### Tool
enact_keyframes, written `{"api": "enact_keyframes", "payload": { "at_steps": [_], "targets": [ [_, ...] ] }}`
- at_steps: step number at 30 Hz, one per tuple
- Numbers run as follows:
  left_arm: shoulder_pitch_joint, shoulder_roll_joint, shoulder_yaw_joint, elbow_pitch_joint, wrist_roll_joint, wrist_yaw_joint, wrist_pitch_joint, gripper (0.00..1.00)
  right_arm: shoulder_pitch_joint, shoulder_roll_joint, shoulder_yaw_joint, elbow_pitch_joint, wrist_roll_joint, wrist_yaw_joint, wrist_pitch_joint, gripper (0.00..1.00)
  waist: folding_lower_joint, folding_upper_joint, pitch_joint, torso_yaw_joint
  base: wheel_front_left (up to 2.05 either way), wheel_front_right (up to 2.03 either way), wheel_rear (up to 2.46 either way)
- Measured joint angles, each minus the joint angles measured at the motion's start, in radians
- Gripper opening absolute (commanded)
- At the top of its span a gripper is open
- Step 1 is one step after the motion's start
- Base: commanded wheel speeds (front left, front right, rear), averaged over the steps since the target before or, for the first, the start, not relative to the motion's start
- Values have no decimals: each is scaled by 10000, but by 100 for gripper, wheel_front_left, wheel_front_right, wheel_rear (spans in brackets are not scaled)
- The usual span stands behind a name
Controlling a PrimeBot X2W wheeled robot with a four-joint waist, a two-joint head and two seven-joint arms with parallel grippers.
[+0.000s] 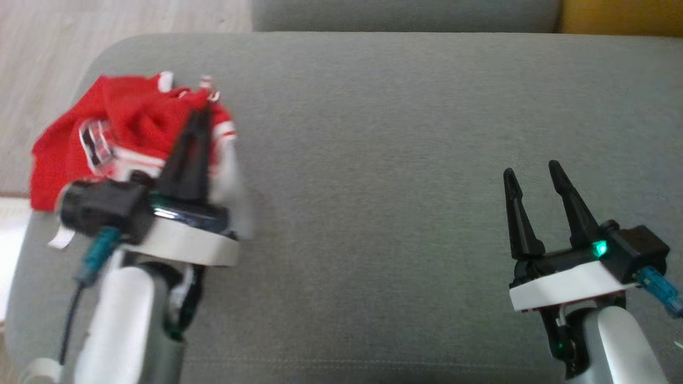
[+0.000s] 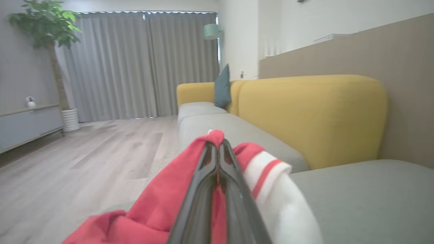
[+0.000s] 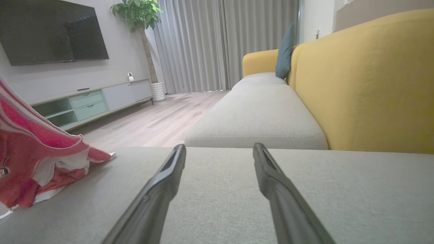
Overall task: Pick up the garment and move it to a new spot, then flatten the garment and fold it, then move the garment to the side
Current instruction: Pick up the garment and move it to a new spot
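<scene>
The garment (image 1: 122,133) is red with white trim and stripes, bunched up at the left end of the grey cushion (image 1: 373,160). My left gripper (image 1: 204,109) is shut on a fold of it and holds that part lifted. Along the left wrist view the garment (image 2: 159,203) drapes from both sides of the closed fingers (image 2: 203,189), a white striped cuff hanging on the right. My right gripper (image 1: 533,170) stands open over the bare cushion at the lower right, well apart from the cloth. In the right wrist view the garment (image 3: 40,152) hangs at the far left.
The cushion's left edge drops to a pale wood floor (image 1: 42,80). A yellow sofa back (image 3: 373,78) runs along the right, with a dark teal pillow (image 3: 284,51) farther down. Across the room stand a low cabinet (image 3: 95,101), a television and a potted plant (image 3: 139,13).
</scene>
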Motion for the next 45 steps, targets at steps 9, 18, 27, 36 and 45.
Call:
{"api": "enact_keyframes", "payload": {
  "at_steps": [9, 18, 27, 36, 45],
  "targets": [
    [-396, -385, -1779, -378, -228, -441, 378, 0, 1, 63, -40, -393, 186, 0, 86, 100, 0, 0, 99, -1462, 0, 0, 0],
    [-2391, -631, -3254, -21, -598, -577, 387, 0, -99, 138, 25, -508, 466, 0, -42, 100, 0, 0, 857, -3101, 0, 0, 0],
    [-4454, -675, -4788, 1421, -1250, -374, 477, 0, -750, 174, 362, -309, 1252, 0, -792, 100, 1, 0, 2436, -4610, 0, 0, 0],
    [-4976, -650, -5381, 4307, -2054, -307, 587, 0, -1163, 192, 585, 280, 1593, 0, -1260, 100, 2, 0, 3696, -5470, 0, 0, 0],
    [-5098, -562, -5795, 4324, -2107, -67, -395, 100, -1337, 199, 410, 491, 1400, 0, -1346, 100, 1, 0, 3434, -4876, 0, 0, 0]
  ]
}}
